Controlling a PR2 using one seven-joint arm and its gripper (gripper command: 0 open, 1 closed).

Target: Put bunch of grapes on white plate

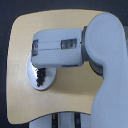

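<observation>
I see the dark purple-black bunch of grapes (41,77) on the round glossy white plate (31,80); soft, light, best held mid-cluster. Pincer hidden: cannot tell.

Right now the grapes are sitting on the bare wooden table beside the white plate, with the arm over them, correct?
Not quite. The exterior view shows the bunch of grapes lying on the white plate itself, not on the bare wooden table beside it. The arm does reach over them.
</observation>
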